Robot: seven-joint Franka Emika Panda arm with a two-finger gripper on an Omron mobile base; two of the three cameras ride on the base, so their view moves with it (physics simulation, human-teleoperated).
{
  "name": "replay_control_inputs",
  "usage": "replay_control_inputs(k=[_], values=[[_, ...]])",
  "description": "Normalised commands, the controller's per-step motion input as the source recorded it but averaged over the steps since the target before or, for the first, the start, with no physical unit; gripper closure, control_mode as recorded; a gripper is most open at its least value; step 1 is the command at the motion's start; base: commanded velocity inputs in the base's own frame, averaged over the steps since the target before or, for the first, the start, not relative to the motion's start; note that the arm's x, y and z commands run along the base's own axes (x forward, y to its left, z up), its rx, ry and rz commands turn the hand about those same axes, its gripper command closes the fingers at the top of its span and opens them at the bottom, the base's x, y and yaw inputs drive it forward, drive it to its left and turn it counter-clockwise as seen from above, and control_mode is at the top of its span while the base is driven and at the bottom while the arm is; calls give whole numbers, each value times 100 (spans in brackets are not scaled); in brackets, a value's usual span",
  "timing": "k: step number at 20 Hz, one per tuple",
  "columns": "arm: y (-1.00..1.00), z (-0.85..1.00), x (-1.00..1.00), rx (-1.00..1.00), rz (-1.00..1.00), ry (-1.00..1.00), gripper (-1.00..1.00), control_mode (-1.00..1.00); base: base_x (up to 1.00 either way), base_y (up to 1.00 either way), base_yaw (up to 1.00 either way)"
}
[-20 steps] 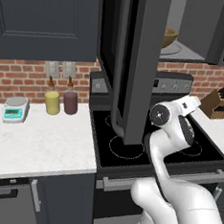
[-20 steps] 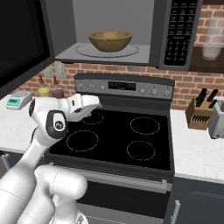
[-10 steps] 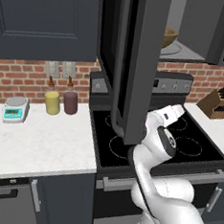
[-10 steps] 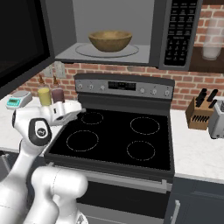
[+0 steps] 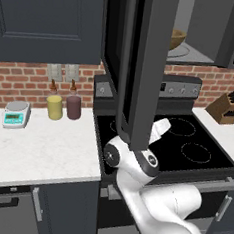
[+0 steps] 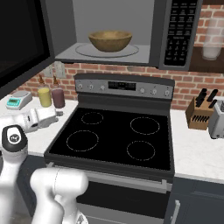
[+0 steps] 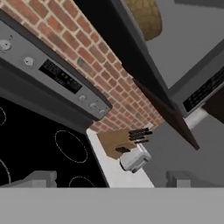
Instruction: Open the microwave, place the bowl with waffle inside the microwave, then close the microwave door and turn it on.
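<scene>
The microwave (image 6: 175, 35) hangs above the stove with its cavity showing. The tan bowl (image 6: 110, 40) rests on the round glass plate inside; what it holds is hidden by its rim. The same bowl (image 5: 177, 39) peeks past the microwave door (image 5: 146, 66), which stands swung out toward me, edge-on. In the right base view the microwave door (image 6: 22, 39) is the dark slab at the left. My gripper (image 6: 53, 117) hovers low over the stove's left edge, beneath the door. It is open and holds nothing, its fingertips (image 7: 41, 178) far apart; the bowl (image 7: 144, 17) sits high above.
A black stove (image 6: 113, 140) lies under the microwave. On the right counter stand a knife block (image 6: 199, 113) and a toaster (image 6: 217, 118). Two bottles (image 5: 63, 107) and a small scale (image 5: 15, 115) occupy the left counter. The open door's lower edge hangs just over my arm.
The arm has dropped and swung left across the stove, carrying the open hand under the open door. Bowl and door have not moved.
</scene>
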Motion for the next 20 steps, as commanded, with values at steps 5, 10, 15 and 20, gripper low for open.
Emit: replay_control_inputs(k=[5,10,15,20], values=[[71,-1,-27,-15,-1,-4,-100,-100,0,0,0],[64,0,-34,-25,-2,-1,-100,-100,0,0,0],[52,0,-33,-32,-1,0,-100,-100,0,0,0],[42,0,-31,-32,-4,0,-100,-100,0,0,0]])
